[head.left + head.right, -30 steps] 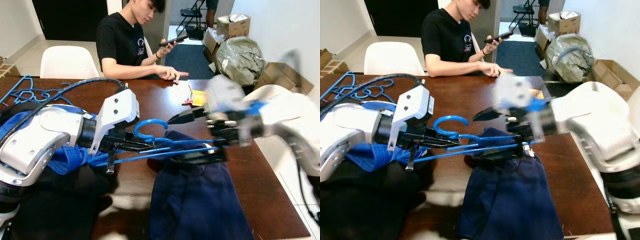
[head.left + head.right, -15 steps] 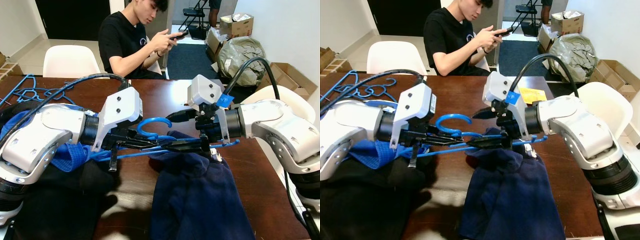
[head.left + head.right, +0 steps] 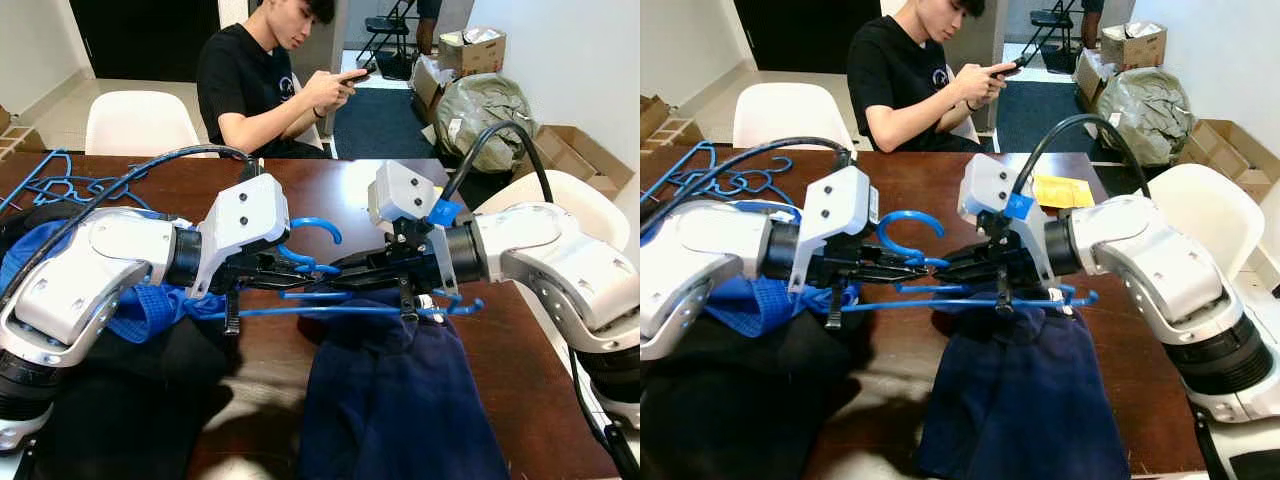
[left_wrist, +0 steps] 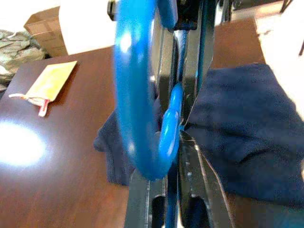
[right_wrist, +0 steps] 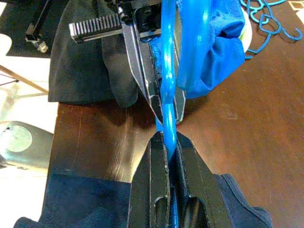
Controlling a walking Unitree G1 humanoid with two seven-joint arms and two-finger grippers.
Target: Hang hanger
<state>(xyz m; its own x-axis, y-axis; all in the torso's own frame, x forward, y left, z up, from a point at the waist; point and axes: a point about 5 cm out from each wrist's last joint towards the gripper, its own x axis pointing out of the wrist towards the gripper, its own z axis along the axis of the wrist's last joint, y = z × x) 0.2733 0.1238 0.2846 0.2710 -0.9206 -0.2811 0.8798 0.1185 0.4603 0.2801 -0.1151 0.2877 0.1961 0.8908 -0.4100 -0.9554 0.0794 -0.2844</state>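
A blue plastic hanger (image 3: 340, 311) hangs in the air over the dark wooden table (image 3: 530, 400), its hook (image 3: 320, 228) pointing up. My left gripper (image 3: 300, 270) is shut on the hanger near the neck. From the other side, my right gripper (image 3: 345, 272) is shut on the same wire, tip to tip with the left. In the right wrist view the blue wire (image 5: 166, 114) runs between the shut fingers (image 5: 154, 180). The blue hook (image 4: 135, 95) looms close in the left wrist view. Under the hanger lies a navy garment (image 3: 400, 400).
A black garment (image 3: 120, 400) and a blue cloth (image 3: 150, 310) lie under my left arm. More blue hangers (image 3: 50, 185) are piled at the table's far left. A person (image 3: 260, 80) sits across the table with a phone. White chairs (image 3: 135, 122), boxes and a bag stand behind.
My right gripper has moved left and shut on the hanger next to the left gripper. The hanger has shifted, with its hook now higher.
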